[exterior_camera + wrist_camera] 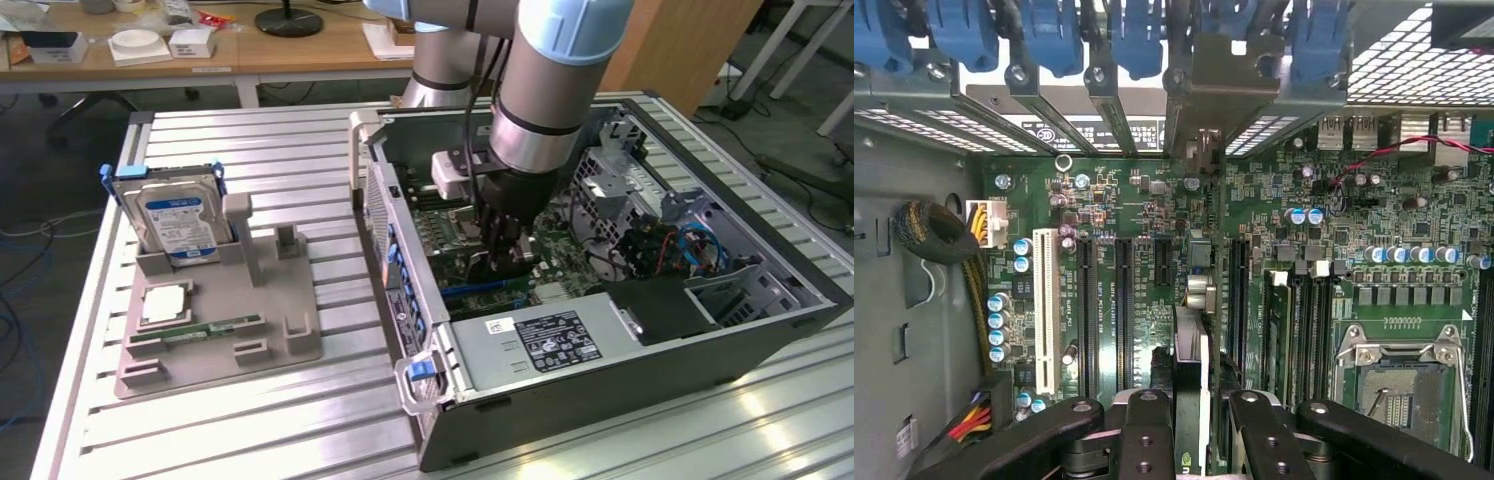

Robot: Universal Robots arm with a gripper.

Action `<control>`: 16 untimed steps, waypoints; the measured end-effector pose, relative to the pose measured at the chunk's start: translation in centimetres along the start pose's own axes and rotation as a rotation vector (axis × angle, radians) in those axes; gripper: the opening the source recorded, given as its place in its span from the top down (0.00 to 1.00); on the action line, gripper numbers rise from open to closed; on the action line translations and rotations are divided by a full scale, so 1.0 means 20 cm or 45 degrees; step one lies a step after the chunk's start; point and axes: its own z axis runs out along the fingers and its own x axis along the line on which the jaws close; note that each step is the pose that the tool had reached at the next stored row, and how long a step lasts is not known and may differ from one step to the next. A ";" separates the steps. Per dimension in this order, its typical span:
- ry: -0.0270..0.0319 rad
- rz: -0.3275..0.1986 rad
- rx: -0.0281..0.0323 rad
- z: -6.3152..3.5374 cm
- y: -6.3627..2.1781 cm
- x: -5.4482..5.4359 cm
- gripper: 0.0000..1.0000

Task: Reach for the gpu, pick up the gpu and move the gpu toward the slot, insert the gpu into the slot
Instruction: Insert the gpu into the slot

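While clamped tight on the gpu [1192, 345], gripper [1192, 412] low inside the PC case [641, 400] — card edge-on over the motherboard [1134, 210], between black expansion slots [1124, 310] — seating in its slot unclear.

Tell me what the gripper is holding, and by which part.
The gripper holds the gpu, seen edge-on in the wrist view: its fingers clamp the card's two flat faces at the edge facing the wrist.

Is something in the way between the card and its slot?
Nothing I can see. The hand holds the card on edge, low over the green board, and no wire or part shows between them.
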 end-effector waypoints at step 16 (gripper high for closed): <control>-0.0001 0.000 0.0000 0.028 0.007 0.00 0.74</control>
